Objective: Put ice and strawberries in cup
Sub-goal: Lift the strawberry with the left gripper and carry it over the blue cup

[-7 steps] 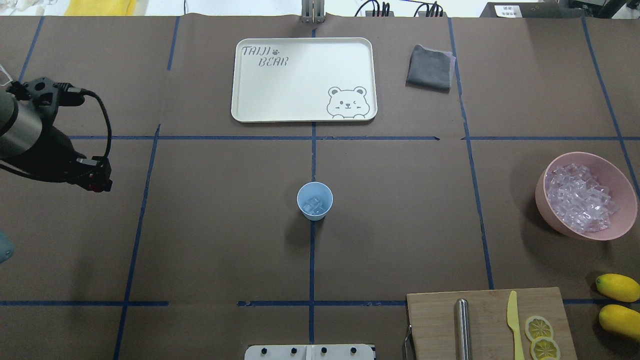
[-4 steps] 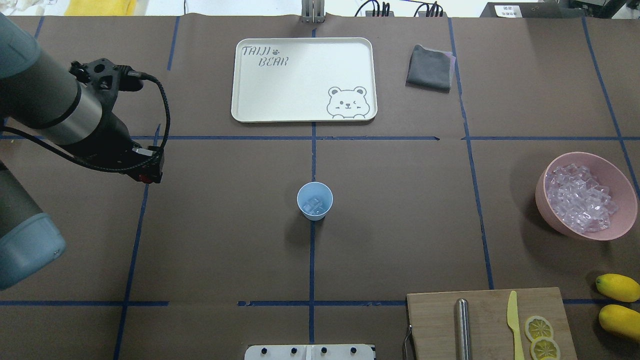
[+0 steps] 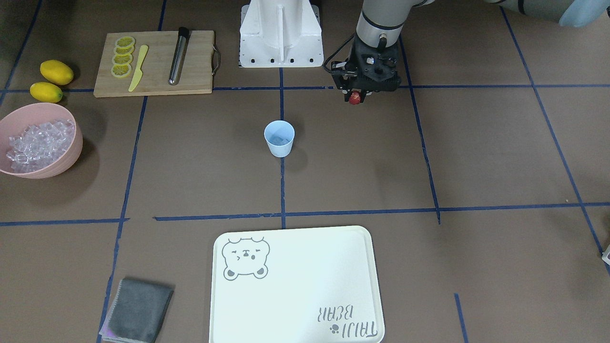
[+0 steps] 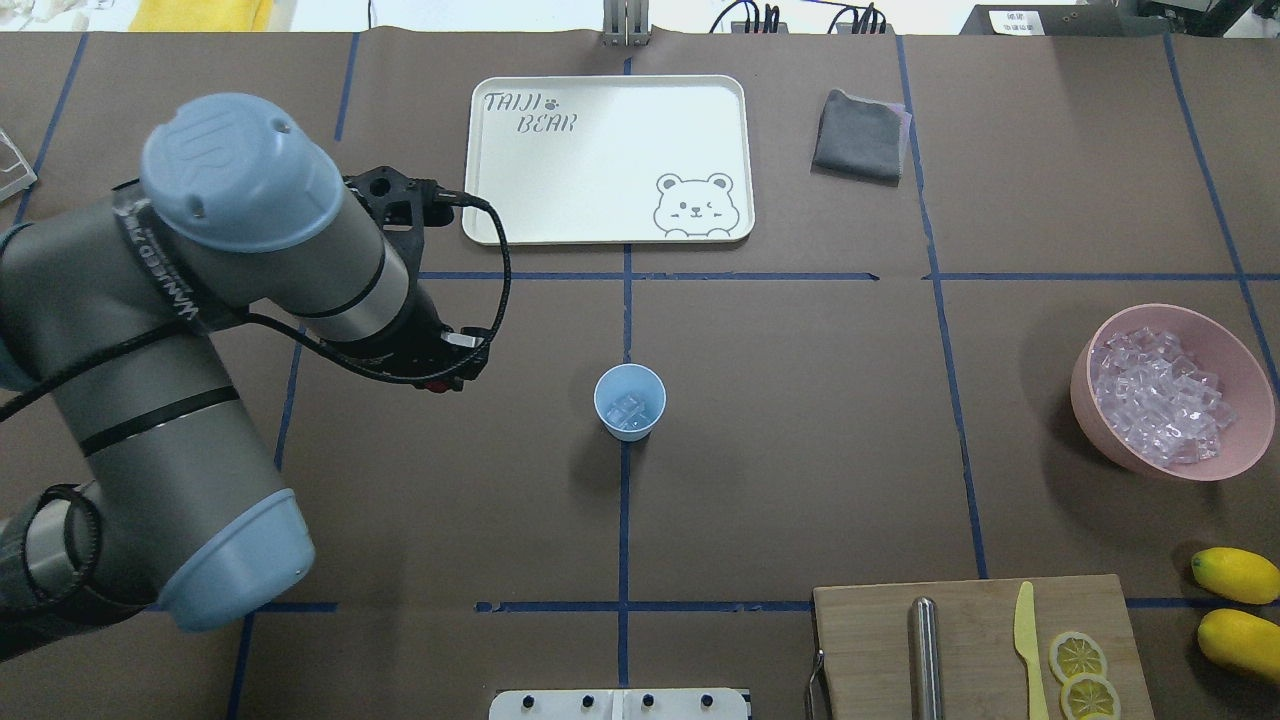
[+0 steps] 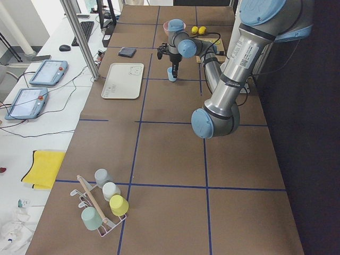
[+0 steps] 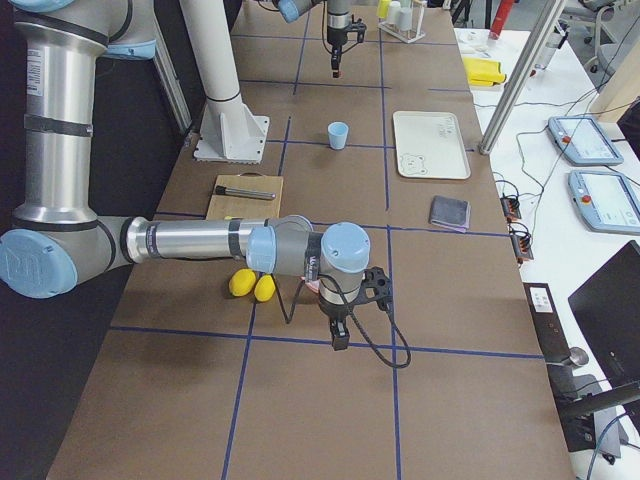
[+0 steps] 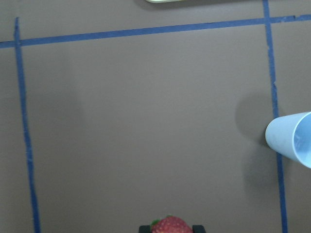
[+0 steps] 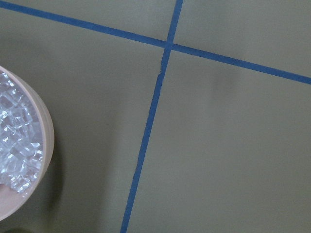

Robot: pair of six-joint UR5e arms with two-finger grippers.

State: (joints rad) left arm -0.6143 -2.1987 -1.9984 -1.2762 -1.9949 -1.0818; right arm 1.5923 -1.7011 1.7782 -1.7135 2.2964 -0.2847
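The pale blue cup [image 4: 629,400] stands at the table's middle with a few clear ice cubes [image 4: 628,411] in it; it also shows in the front view [image 3: 279,138] and at the right edge of the left wrist view [image 7: 291,141]. My left gripper [image 3: 354,97] is shut on a small red strawberry [image 7: 171,225] and hangs above the table, left of the cup in the overhead view [image 4: 438,381]. My right gripper [image 6: 338,338] shows only in the exterior right view, pointing down by the lemons; I cannot tell whether it is open or shut.
A pink bowl [image 4: 1250,400] full of ice cubes stands at the right. A white tray [image 4: 480,160] and a grey cloth [image 4: 860,135] lie at the far side. A cutting board [image 4: 870,640] with a knife, a metal rod and lemon slices is front right, beside two lemons [image 4: 1236,575].
My left arm has swung in from the left edge toward the cup, carrying the strawberry. The cup and the rest have not moved.
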